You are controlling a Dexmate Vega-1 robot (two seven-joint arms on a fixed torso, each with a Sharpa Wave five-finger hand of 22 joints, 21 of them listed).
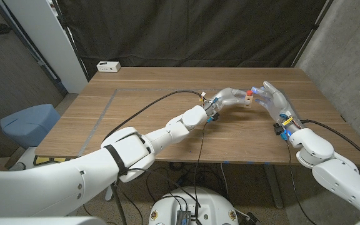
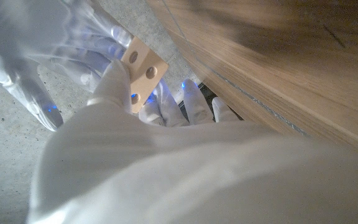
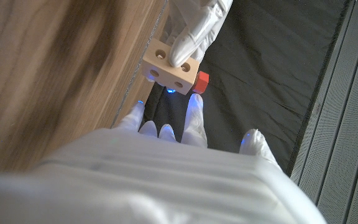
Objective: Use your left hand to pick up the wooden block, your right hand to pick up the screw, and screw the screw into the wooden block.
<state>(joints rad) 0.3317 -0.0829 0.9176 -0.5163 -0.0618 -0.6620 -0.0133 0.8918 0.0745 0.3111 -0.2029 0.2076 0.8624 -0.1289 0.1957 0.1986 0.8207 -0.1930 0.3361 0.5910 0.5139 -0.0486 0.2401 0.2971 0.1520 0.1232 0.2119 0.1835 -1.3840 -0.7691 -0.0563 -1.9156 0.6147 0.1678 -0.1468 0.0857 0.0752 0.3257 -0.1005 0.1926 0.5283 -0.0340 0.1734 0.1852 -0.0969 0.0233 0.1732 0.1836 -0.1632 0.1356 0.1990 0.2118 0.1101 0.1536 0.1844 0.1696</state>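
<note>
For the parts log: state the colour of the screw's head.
Red; the screw sits against the wooden block, clearest in the right wrist view.

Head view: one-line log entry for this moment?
left hand holds wooden block | red screw at block's side | right hand at screw, grip unclear | both over table

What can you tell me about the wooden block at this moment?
The wooden block is a small pale piece with round holes in its faces. It is held off the table, tilted, by the left hand, whose fingers rest on it. A red screw sits against one side, with the right hand at it.
</note>
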